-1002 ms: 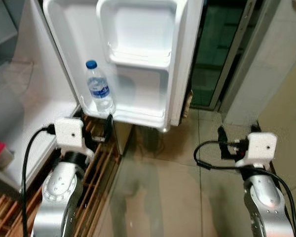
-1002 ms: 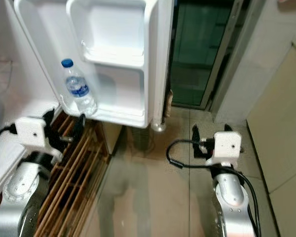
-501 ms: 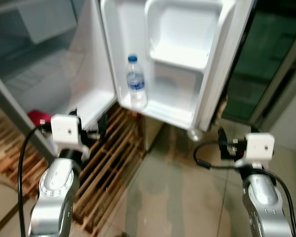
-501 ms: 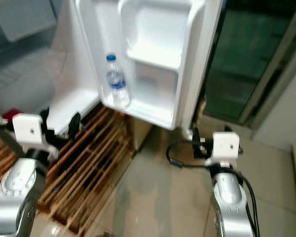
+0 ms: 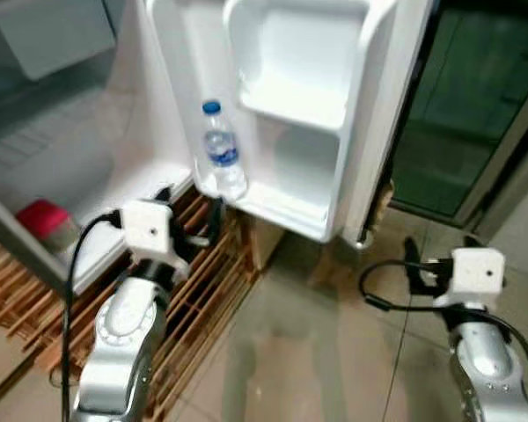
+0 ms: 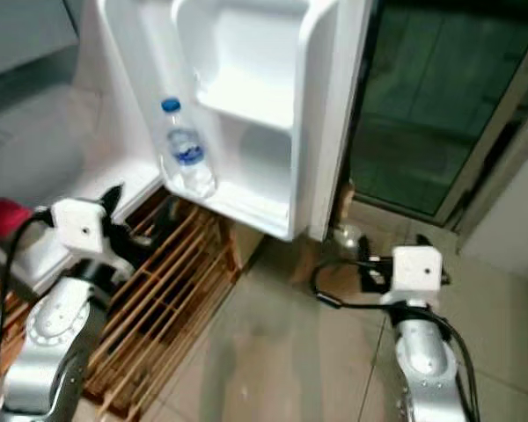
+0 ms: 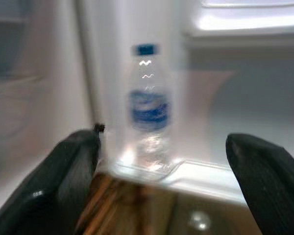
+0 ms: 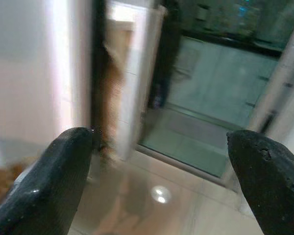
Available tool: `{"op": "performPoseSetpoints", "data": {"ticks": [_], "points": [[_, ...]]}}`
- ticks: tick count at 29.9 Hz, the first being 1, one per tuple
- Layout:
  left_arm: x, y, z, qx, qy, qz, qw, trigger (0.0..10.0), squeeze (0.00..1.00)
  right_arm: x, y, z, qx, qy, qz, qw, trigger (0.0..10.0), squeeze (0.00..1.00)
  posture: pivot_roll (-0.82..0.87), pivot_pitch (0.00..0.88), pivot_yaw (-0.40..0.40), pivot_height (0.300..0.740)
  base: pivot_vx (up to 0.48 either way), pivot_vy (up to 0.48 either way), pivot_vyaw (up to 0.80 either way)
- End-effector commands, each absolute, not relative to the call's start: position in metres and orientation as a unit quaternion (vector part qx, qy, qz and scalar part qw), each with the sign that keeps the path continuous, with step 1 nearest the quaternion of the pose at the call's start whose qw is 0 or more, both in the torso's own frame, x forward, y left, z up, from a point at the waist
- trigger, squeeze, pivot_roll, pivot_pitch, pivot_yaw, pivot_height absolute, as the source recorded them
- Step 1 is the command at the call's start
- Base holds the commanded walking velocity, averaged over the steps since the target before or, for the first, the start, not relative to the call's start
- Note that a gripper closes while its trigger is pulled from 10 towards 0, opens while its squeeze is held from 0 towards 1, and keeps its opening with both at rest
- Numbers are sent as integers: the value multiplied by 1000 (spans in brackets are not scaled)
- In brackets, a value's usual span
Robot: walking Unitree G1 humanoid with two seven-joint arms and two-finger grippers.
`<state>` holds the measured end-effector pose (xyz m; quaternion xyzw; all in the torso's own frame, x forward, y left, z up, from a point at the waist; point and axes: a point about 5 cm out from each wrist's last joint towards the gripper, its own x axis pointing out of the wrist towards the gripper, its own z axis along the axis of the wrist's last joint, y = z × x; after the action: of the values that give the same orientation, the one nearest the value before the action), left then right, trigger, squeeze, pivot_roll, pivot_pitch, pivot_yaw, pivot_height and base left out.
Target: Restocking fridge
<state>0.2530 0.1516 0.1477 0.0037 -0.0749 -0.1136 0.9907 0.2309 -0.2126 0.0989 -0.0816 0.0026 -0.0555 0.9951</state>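
Water bottle [image 5: 223, 149] upright in fridge door [image 5: 282, 105] bottom shelf, left end. Left pincer [image 5: 191, 220] spread wide, empty, just near of it. Right pincer [image 5: 436, 260] likewise spread, empty, over floor [image 5: 317, 352]

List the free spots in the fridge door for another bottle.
The bottom door shelf is bare to the right of the water bottle, up to the door's edge. The upper door bin above it looks bare too. The only occupied spot is the shelf's left corner, where the bottle stands.

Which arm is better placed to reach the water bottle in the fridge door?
Left. The left gripper, open, sits just below the water bottle and faces it; the right gripper is off beyond the fridge door.
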Motion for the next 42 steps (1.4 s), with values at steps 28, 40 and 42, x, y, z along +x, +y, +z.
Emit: {"op": "performPoseSetpoints", "data": {"ticks": [28, 40, 42], "points": [[282, 187, 113, -2, 15, -30, 999, 10000, 0, 222, -295, 81, -134, 80, -257, 954, 10000, 0, -135, 0, 67, 740, 0, -205, 304], [260, 191, 10, 166, 320, -74, 930, 10000, 0, 263, -336, 140, -188, -4, -306, 933, 10000, 0, -135, 0, 68, 740, 0, 0, 0], [260, 192, 8, 179, 325, -77, 925, 10000, 0, 274, -334, 156, -190, -33, -287, 938, 10000, 0, -136, 0, 67, 740, 0, 0, 0]]}}
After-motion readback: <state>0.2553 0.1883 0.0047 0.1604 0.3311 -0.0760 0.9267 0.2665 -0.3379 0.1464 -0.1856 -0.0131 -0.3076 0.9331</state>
